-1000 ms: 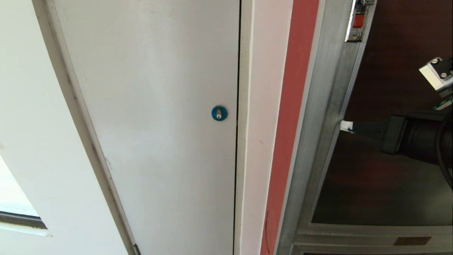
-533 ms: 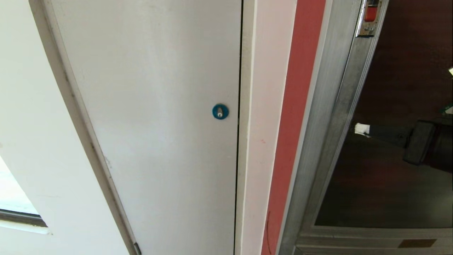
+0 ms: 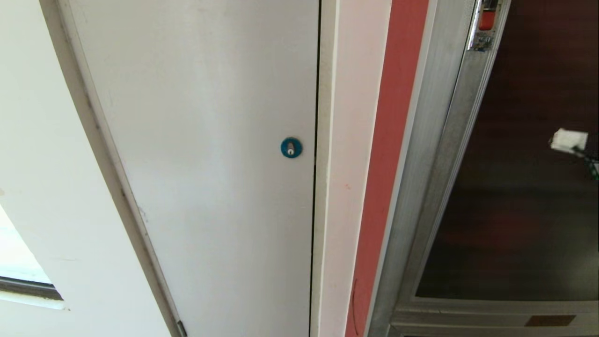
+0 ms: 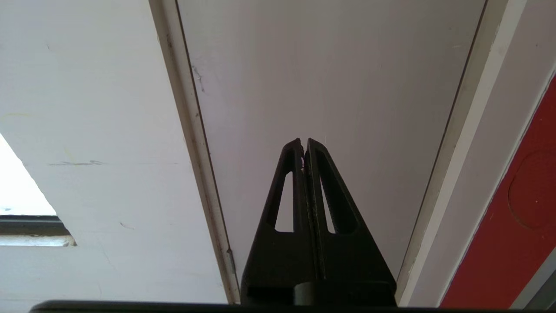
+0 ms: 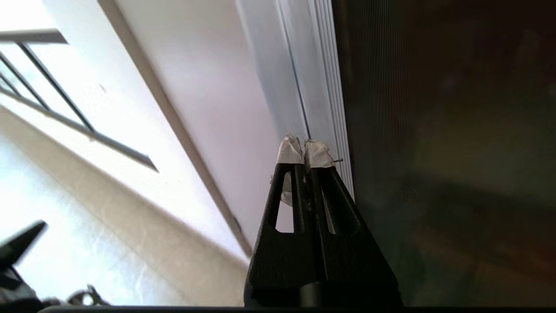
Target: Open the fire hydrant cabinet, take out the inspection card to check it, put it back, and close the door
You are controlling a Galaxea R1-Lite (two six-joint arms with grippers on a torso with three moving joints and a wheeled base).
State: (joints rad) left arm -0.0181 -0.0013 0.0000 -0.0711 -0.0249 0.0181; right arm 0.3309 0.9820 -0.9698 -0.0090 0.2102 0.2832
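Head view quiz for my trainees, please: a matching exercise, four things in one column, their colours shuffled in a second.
Things:
1. round lock
2. latch tab
3. plain door
4. cabinet glass panel

Colours:
A. white
B. dark brown
C. blue
D. red

Pairs: 1-C, 2-D, 3-A, 4-B
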